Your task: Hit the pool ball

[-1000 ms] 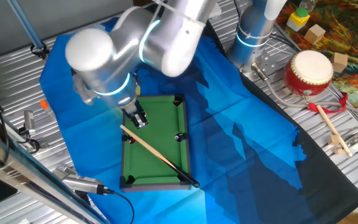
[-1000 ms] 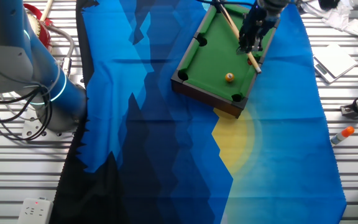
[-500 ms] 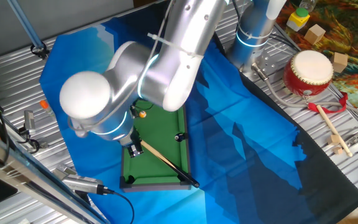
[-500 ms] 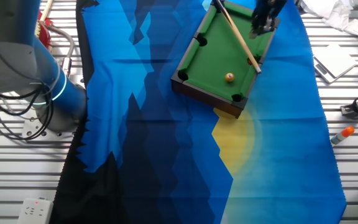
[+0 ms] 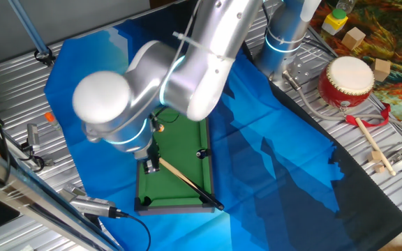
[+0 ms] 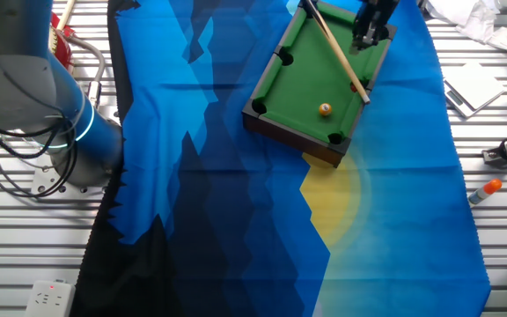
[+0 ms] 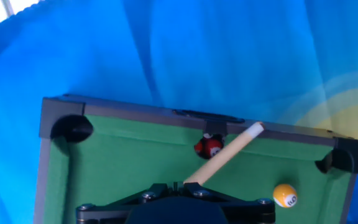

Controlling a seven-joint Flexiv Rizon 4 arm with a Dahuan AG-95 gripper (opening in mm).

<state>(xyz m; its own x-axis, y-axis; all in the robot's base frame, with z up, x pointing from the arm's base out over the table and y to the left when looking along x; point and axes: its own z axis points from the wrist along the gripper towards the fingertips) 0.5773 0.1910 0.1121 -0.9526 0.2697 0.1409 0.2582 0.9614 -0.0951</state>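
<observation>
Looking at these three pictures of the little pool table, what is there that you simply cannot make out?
- Gripper fingers: hand view cuts them off at the bottom edge; they look small in both fixed views. Open or shut is unclear.
- Pool ball: mostly behind the arm in one fixed view.
- Red ball: markings blurred in hand view.
- Cue stick: its held end is hidden by the gripper.

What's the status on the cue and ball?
Gripper shut on cue. Pool ball on felt, untouched. Red ball beside cue tip.

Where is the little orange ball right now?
In the other fixed view, the orange pool ball sits on the green felt of the toy pool table, near the corner pocket at the end away from the gripper.
</observation>
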